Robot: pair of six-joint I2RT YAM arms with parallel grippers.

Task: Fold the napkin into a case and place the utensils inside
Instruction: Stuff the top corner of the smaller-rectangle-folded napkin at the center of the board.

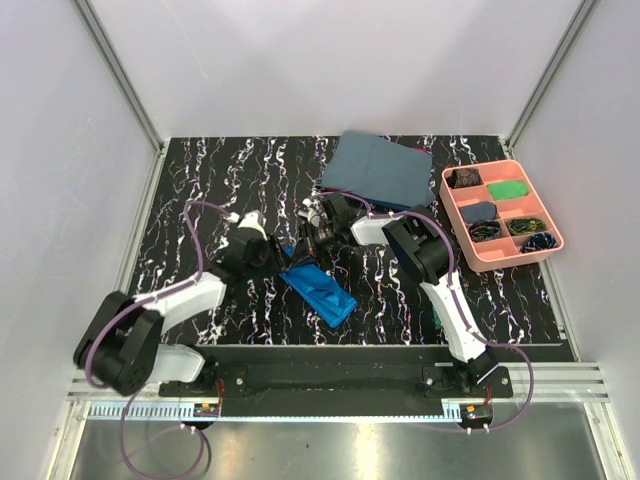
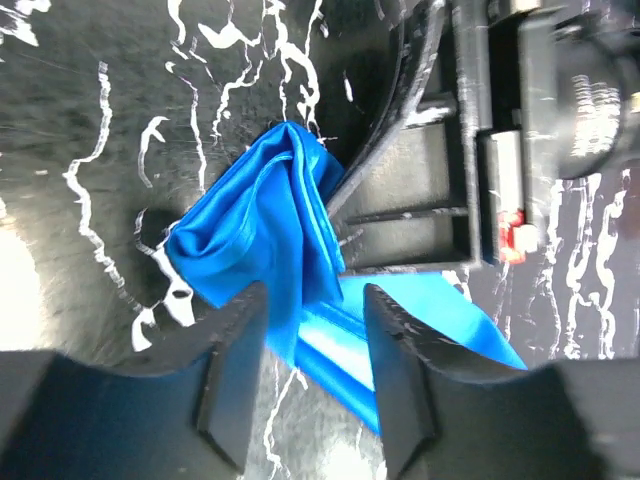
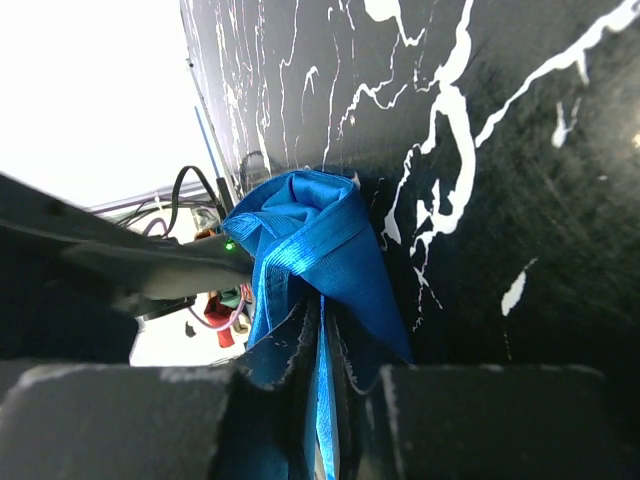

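Note:
The bright blue napkin lies bunched into a crumpled strip on the black marbled table, just in front of both grippers. My right gripper is shut on a raised fold of the napkin and pinches a thin edge of it between its pads. In the top view it is at the napkin's far end. My left gripper is open, its jaws straddling the napkin beside the right gripper. In the top view the left gripper is at the napkin's far left corner. No case has formed. I see no utensils.
A larger dull grey-blue cloth lies at the back of the table. A pink compartment tray with small items stands at the right. White walls close in the table on three sides.

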